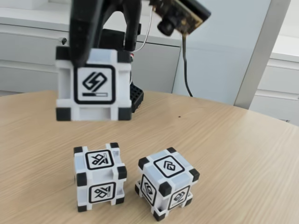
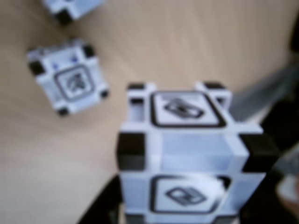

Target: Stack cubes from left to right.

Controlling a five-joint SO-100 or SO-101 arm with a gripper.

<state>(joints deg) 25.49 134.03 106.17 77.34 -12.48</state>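
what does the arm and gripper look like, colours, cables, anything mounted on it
In the fixed view the arm and its gripper are black, with a grid of holes in the part behind the held cube. A small bare circuit-board camera with a round black lens is mounted near the wrist. A thin pale wire loops beside it, and a thicker dark cable hangs down behind. No markings are legible.

I see bright, even daylight in the fixed view, soft shadows under the cubes on the table [image 1: 224, 140]. My wrist view is blurred throughout, worst toward five o'clock.
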